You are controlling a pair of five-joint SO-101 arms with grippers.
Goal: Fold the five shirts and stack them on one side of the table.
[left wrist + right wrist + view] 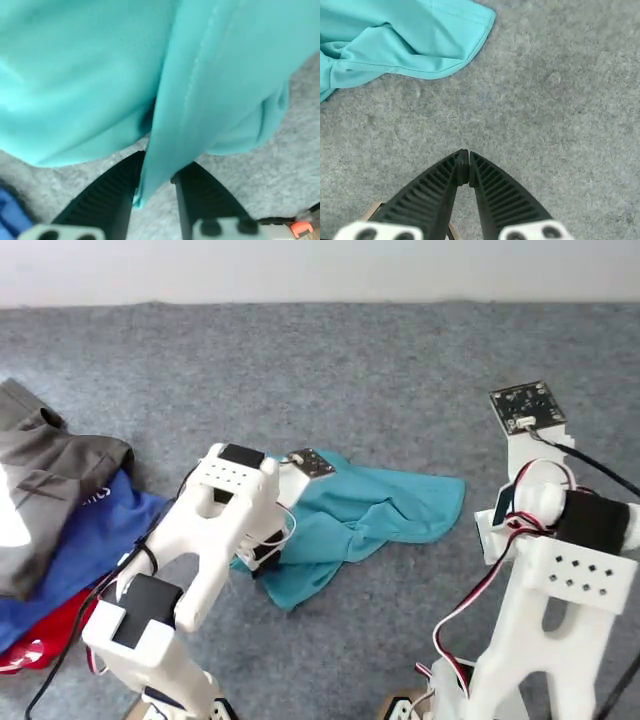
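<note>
A teal shirt (370, 510) lies crumpled in the middle of the grey carpeted table. My left gripper (156, 181) is shut on a fold of the teal shirt (200, 100), and the cloth runs up between its two black fingers (112, 192). In the high view the left arm (225, 520) bends over the shirt's near left edge. My right gripper (465, 167) is shut on nothing and hovers over bare carpet, a short way from the shirt's hem (445, 45). The right arm (545, 540) stands at the right of the table.
At the left edge lies a pile of shirts: a grey one (50, 480) on top, a blue one (90, 540) under it, and a red one (40, 645) at the bottom. Bare carpet (400, 380) stretches behind and to the right of the teal shirt.
</note>
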